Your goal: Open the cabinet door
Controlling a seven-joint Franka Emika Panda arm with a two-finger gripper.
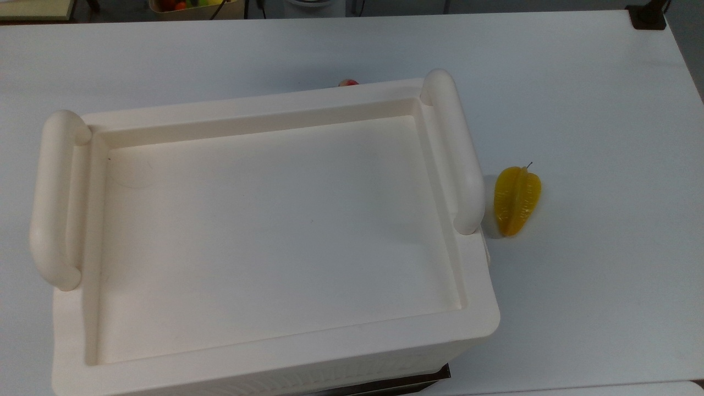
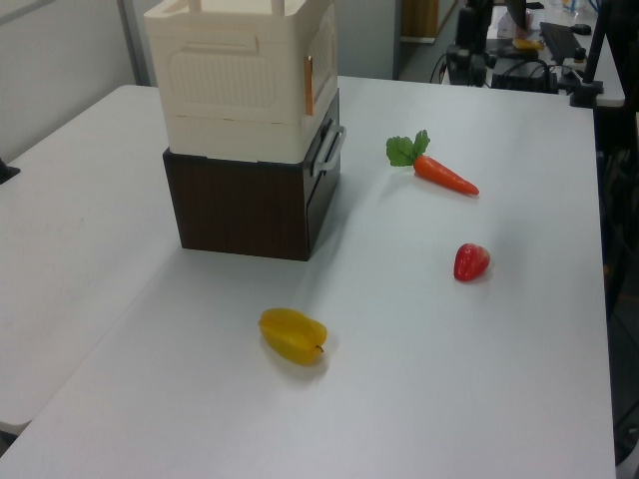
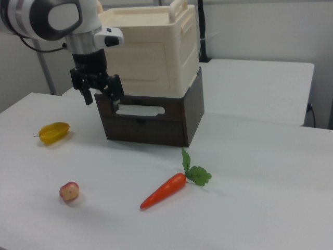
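Observation:
The cabinet door (image 3: 149, 61) is the cream front panel of the upper unit, lying flush and shut. In the left view the door (image 2: 321, 62) faces right, with a brownish fitting (image 2: 309, 85) on its edge. My gripper (image 3: 100, 94) points down on a white and black arm, open, with nothing between its fingers. In the right view it overlaps the door's lower left corner, by the seam above the dark brown base; how far in front of the door it hangs is unclear. The recessed cabinet top (image 1: 264, 231) carries two tubular handles.
The brown base has a drawer with a silver handle (image 3: 139, 110). On the white table lie a carrot (image 3: 164, 190), a small red fruit (image 3: 69, 191) and a yellow starfruit (image 3: 53, 132). The starfruit (image 1: 516, 201) lies to the right of the cabinet in the top view.

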